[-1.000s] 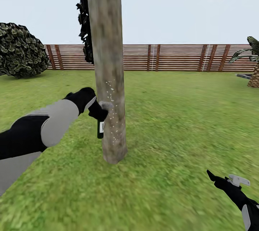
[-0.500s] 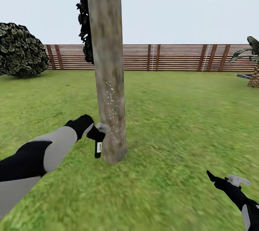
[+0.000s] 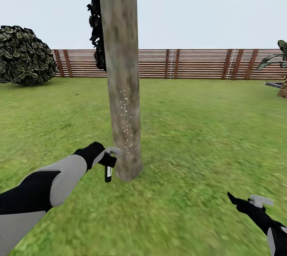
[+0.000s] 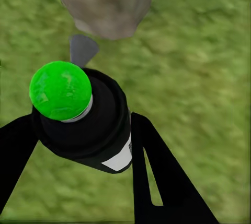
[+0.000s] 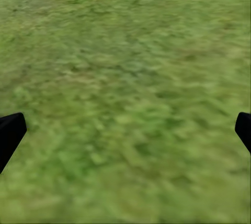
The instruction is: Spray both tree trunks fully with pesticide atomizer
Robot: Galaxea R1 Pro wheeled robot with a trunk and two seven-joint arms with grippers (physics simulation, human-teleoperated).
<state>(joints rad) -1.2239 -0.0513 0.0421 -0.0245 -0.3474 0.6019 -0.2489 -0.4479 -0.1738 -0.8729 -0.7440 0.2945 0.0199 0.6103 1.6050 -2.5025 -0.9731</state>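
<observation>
Down the trunk [image 3: 121,88] the left arm has dropped, from halfway up the speckled patch to near the flared base, so the spray pass looks to be reaching the lowest stretch of bark. White specks dot the trunk's middle. Left gripper [image 3: 107,159] is clamped around the atomizer [image 3: 108,172], just beside the trunk. Right gripper [image 3: 244,203] hangs spread wide over grass [image 3: 199,148], holding nothing.

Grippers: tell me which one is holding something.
The left gripper, shut on the dark pesticide atomizer beside the tree trunk. The right gripper hangs open over grass.
</observation>
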